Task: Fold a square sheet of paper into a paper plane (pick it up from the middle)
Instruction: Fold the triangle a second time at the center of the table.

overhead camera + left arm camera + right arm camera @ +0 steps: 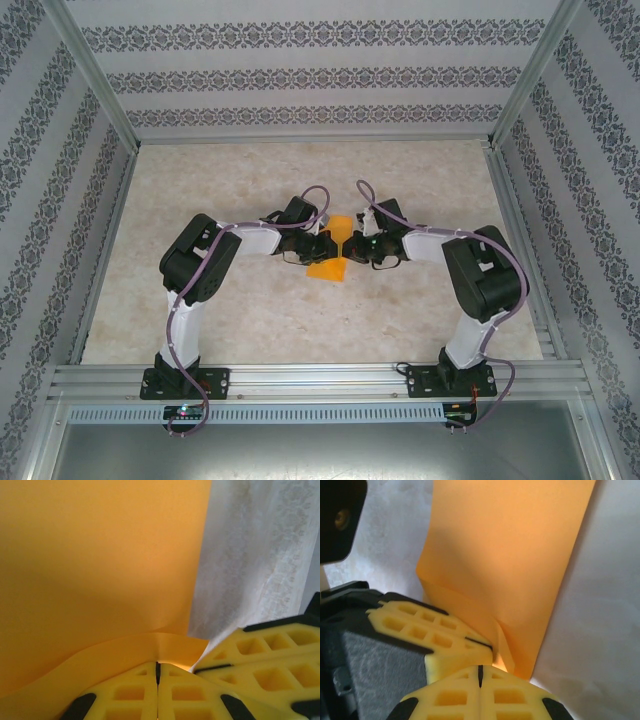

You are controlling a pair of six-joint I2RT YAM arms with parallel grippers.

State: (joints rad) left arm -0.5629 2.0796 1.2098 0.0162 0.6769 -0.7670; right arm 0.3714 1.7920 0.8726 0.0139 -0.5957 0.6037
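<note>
You are looking down on a pale, marbled worktop [200, 320] that is sitting inside an aluminium frame [100, 130], with patterned walls [300, 75] rising on the left, right and far sides. Both arms are reaching in from the near edge and meeting around the middle of the worktop. There the square sheet of paper [327, 268] is showing bright orange between them. It is looking creased rather than flat, with one part spreading toward the near side and another lifting toward the far side.

The left end effector [318, 250] is touching the sheet from the left and the right end effector [353, 250] from the right, the two sitting just beside each other.

In your left wrist view, the left end effector [158, 669] is holding its fingers pressed together, pinching a curled edge of the paper [100, 570]. A finger [260, 652] of the right end effector is lying just to its right.

In your right wrist view, the right end effector [480, 671] is gripping the creased middle of the sheet [505, 555] with its fingers tight together. A finger [430, 630] of the left end effector is pressing in from the left.
</note>
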